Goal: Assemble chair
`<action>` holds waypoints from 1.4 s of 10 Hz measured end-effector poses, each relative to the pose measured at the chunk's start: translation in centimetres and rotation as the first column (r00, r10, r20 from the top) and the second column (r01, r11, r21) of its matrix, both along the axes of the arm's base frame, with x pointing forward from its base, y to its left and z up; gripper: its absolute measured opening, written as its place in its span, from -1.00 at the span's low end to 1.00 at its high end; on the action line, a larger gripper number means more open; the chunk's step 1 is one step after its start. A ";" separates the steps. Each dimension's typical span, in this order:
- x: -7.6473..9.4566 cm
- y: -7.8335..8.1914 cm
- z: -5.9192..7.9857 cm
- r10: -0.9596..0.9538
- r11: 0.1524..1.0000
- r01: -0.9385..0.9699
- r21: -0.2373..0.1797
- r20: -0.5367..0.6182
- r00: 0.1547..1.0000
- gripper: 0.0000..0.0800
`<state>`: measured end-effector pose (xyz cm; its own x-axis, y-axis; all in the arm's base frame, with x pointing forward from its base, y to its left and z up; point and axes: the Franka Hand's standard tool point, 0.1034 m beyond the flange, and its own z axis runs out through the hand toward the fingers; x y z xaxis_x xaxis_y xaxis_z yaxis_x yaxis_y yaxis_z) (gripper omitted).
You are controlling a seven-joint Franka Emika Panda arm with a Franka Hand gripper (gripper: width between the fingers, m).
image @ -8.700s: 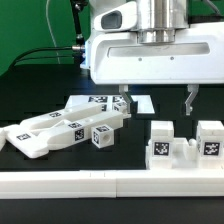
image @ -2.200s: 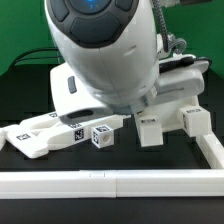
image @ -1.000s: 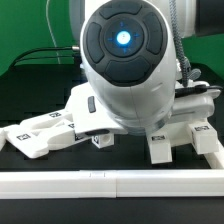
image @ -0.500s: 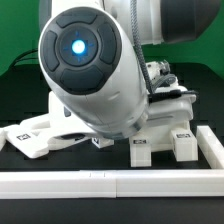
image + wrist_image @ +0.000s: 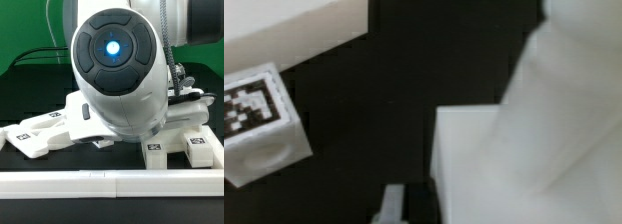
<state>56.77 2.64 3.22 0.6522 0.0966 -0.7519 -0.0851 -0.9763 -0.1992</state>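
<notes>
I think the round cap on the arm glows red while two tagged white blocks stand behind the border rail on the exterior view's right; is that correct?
Not quite: the exterior view shows the round cap glowing blue, not red. The two tagged white blocks do stand behind the border rail on that view's right.

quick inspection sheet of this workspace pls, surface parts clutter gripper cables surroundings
surface: black table, edged by a white border rail
job's things: flat tagged chair parts on the exterior view's left; tagged seat block on its right, partly behind the arm
clutter: nothing seen
gripper: gripper shut; the arm hides it in the exterior view and only a grey sliver shows in the wrist view; it holds a white chair part
cables: black cable at the rear, on the exterior view's left
surroundings: green backdrop
</notes>
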 end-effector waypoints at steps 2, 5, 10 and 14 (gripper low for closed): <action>0.0 0.0 -0.1 0.000 1.000 0.000 0.000 -0.001 1.000 -0.24; 1.2 -0.6 1.9 -0.007 1.000 0.007 0.001 0.041 0.999 0.51; 2.4 -4.1 7.1 -0.007 1.000 0.000 0.018 0.400 0.917 0.62; 3.9 -4.9 6.9 -0.021 0.998 0.049 -0.027 0.634 0.773 0.62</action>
<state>60.69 -2.23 10.14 0.9845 0.0433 -0.1698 0.0120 -0.9833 -0.1815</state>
